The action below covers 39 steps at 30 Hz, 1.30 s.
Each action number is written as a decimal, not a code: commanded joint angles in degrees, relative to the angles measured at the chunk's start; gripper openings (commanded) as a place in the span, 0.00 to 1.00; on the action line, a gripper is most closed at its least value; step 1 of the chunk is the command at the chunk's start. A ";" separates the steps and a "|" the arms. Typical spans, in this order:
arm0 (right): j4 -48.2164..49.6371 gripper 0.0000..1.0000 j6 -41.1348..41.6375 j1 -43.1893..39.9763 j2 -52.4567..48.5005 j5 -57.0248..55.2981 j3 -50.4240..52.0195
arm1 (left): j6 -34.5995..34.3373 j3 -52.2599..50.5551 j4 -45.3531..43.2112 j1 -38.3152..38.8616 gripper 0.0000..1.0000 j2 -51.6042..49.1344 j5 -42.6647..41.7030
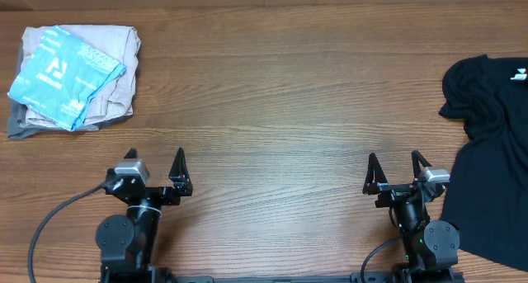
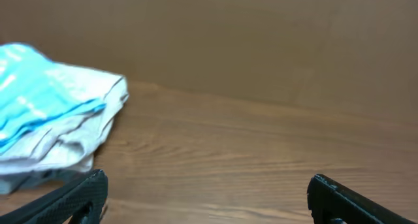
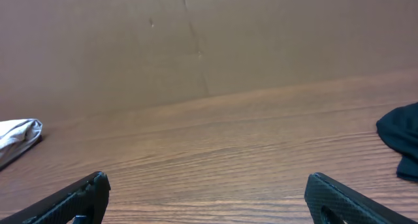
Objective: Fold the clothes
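table (image 1: 272,93): wood, mostly bare in the middle, stuff only at the two far sides.
black garment (image 1: 491,151): loose, unfolded, right side, runs off the frame edge, just beside the right arm's base.
pile (image 1: 120,64): beige/grey folded pieces, far left corner.
light blue T-shirt (image 1: 62,73): on top of that pile, already folded into a flat packet. It sits skewed on the stack and laps over its left edge.

Orientation: the packet is nearly square, corners turned diagonal to the table edges. The long axis is weak; best read is far-left to near-right. White print faces up. Collar and hem are tucked into the fold, so I can't say which end is the neck.

left pincer (image 1: 155,155): released, jaws wide, nothing between them, at the near edge, well apart from the pile.
right pincer (image 1: 394,158): same, released and empty, near the black garment but not touching.

Risks, my read:
- Any grab at the blue packet likely bites through to the beige layer below, because the layers lie flush. The pile would drag or the fold would open.
- The skewed overhang means a nudge from the near side could slide it off the stack.
- The pile is a far-corner reach for the left arm, so approach angle is poor.
- A right arm swing could snag the black cloth, given how close it lies.
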<state>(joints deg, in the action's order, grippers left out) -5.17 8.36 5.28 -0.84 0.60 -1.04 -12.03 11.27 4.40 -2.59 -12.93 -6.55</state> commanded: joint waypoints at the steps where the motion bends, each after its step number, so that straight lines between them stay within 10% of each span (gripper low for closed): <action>1: 0.33 1.00 0.24 -0.22 0.66 -0.55 0.59 | -0.46 -3.69 -0.68 0.37 1.00 2.56 3.98; 39: 0.33 1.00 0.26 -0.22 0.66 -0.55 0.59 | 12.72 -10.99 0.00 1.97 1.00 8.96 5.66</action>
<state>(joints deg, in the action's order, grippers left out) -5.17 8.34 5.28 -0.84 0.60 -1.04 -0.82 0.64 4.51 -1.04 -4.60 -1.43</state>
